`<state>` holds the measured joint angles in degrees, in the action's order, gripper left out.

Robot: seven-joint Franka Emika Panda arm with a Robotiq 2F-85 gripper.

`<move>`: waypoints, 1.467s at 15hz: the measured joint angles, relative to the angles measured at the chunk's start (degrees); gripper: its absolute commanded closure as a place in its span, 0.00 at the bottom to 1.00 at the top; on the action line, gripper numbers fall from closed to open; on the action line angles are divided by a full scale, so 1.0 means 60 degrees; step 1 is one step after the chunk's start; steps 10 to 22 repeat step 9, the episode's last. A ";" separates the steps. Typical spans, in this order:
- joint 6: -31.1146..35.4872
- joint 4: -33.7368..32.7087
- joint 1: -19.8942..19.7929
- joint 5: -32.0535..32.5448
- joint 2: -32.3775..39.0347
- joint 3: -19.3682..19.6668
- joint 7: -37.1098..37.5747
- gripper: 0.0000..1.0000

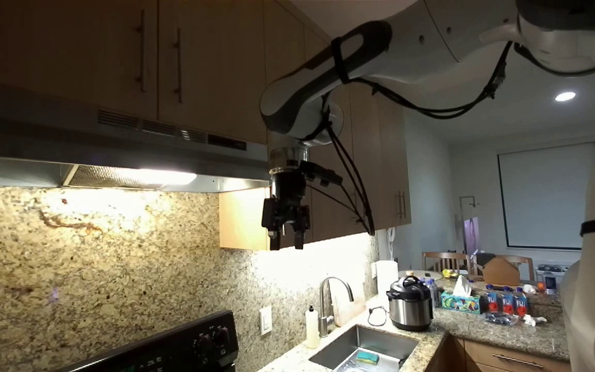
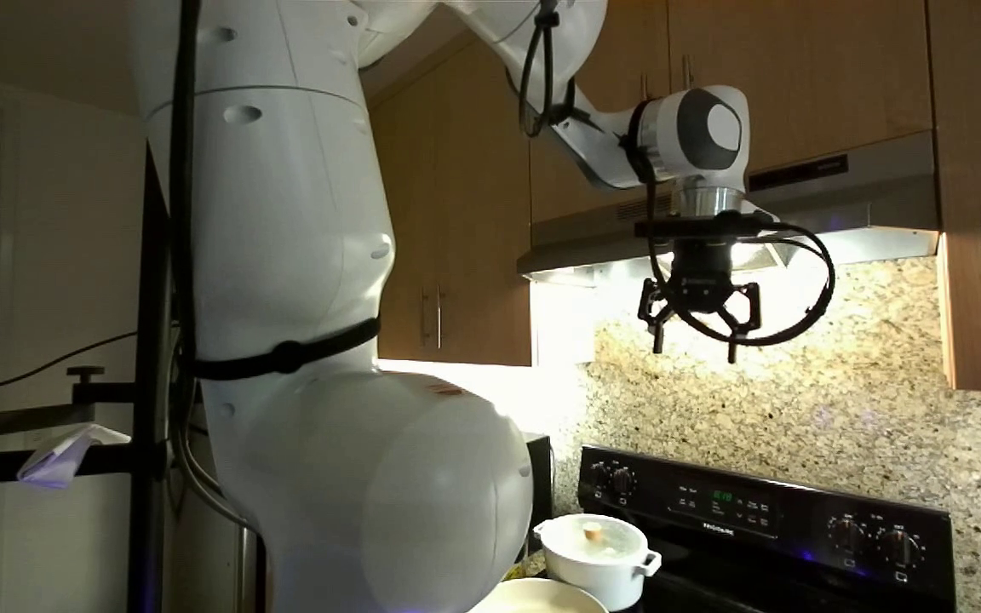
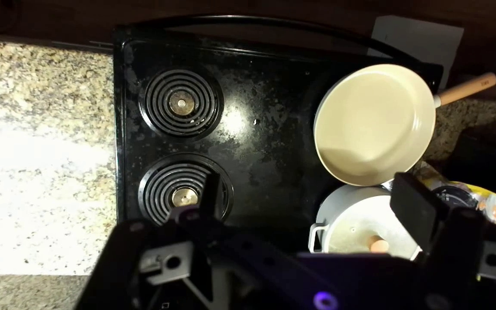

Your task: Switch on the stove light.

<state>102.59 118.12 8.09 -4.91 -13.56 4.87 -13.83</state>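
The stove light (image 1: 171,177) under the range hood (image 1: 215,160) is lit and brightens the granite backsplash. In an exterior view the glowing light (image 2: 746,254) is partly hidden behind the gripper. A dark panel (image 1: 226,142) sits on the hood's front face; it also shows in an exterior view (image 2: 797,173). Any switches on it are too small to make out. My gripper (image 1: 287,245) points down, open and empty, apart from the hood. In an exterior view the gripper (image 2: 695,351) hangs in front of the hood. In the wrist view its spread fingers (image 3: 308,189) are above the stove.
A black stovetop (image 3: 265,142) lies below with a cream pan (image 3: 373,125) and a white lidded pot (image 3: 360,228). Wooden upper cabinets (image 1: 215,62) stand above the hood. A sink (image 1: 364,341), faucet (image 1: 323,305) and pressure cooker (image 1: 411,305) are farther along the counter.
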 measured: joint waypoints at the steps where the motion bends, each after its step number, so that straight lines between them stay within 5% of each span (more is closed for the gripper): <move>1: -0.0056 0.0000 -0.0034 0.0000 0.0053 -0.0012 -0.0103 0.00; 22: -0.0225 0.0000 -0.0106 0.0000 0.0107 -0.0052 -0.0237 0.00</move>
